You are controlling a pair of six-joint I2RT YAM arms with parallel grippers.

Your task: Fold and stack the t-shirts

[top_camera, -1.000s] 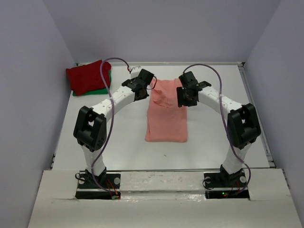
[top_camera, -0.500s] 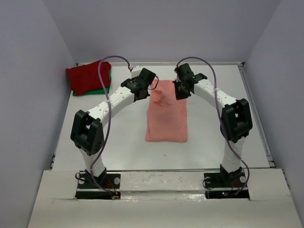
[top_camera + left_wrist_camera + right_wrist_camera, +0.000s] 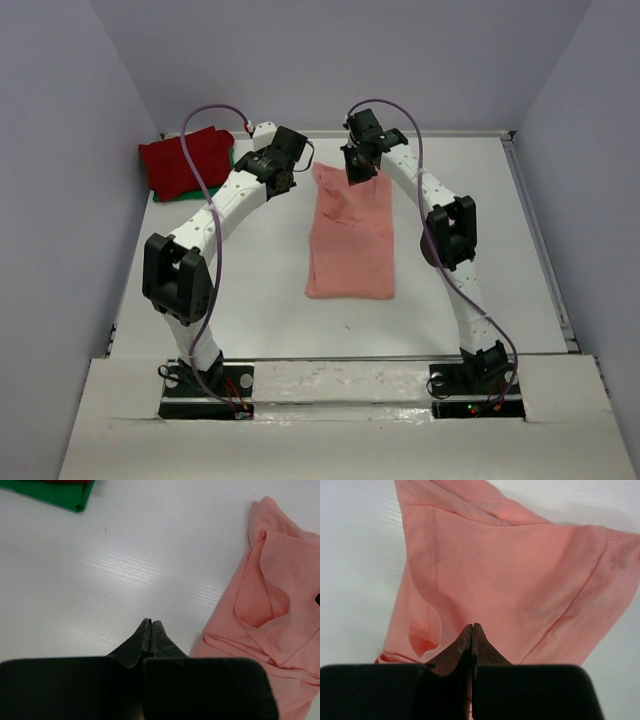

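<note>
A white table (image 3: 260, 270) with a faint streaked sheen fills the floor of a plain booth, closed in by pale grey-lilac walls (image 3: 330, 60) on the left, far and right sides. The salmon-pink t-shirt (image 3: 350, 240) lies in the middle of the table between the two arms, folded lengthwise into a long strip that runs from near to far. Its near end is squared and flat. Its far end is looser, with a sleeve flap doubled over, a hem seam showing and a shallow pocket of raised cloth. In the far-left corner, well apart from it, the dark red t-shirt (image 3: 180, 160) sits as a thick pad on top of the green t-shirt (image 3: 195, 192), whose edge shows beneath. That makes three shirts, one of each colour. There are two white-and-black arms, each trailing one purple cable (image 3: 200, 115). The left gripper (image 3: 151, 624) has its fingers pressed together on nothing, above bare table just left of the pink shirt's far end. The right gripper (image 3: 471, 627) is also pressed together, its tips over the far end of the pink shirt. Whether any cloth is caught between them cannot be told.
</note>
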